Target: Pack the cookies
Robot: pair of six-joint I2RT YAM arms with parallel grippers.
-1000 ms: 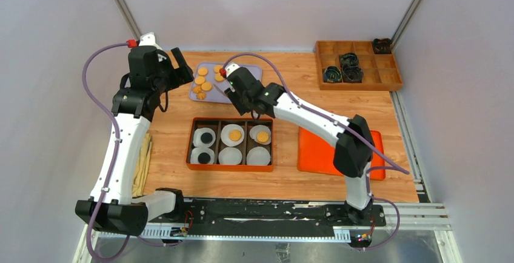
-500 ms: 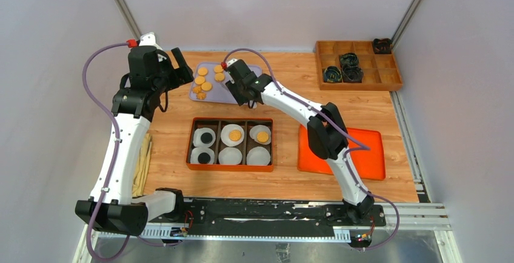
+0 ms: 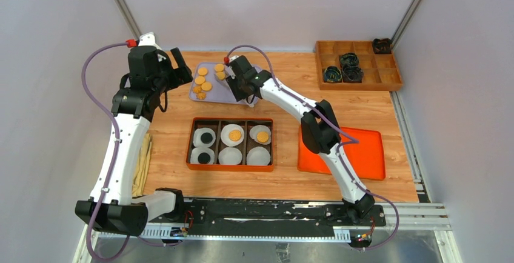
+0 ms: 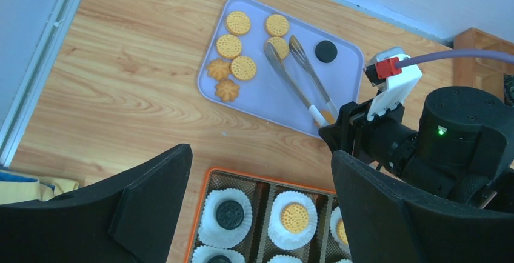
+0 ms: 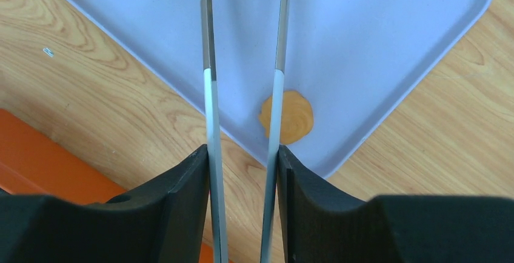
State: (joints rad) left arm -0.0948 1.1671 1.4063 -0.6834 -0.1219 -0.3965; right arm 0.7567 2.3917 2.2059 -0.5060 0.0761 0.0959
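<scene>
Several golden cookies (image 4: 233, 45) and one black cookie (image 4: 326, 51) lie on a lilac tray (image 4: 267, 96) at the far middle of the table (image 3: 230, 92). My right gripper (image 5: 242, 160) is shut on metal tongs (image 5: 209, 63). The tongs (image 4: 297, 75) reach over the tray, with their tips either side of a golden cookie (image 4: 280, 43). One more golden cookie (image 5: 288, 117) lies near the tray's corner. The orange box (image 3: 230, 166) holds white paper cups: two with black cookies, two with golden ones, two that look empty. My left gripper (image 4: 260, 166) is open and empty, high above the box's far edge.
An orange mat (image 3: 363, 160) lies to the right of the box. A wooden compartment box (image 3: 388, 84) with dark items stands at the back right. A yellow cloth (image 3: 144, 160) lies by the left arm.
My right arm has pushed the tongs farther over the lilac tray, toward the cookies, and its elbow has swung left. My left arm has not moved.
</scene>
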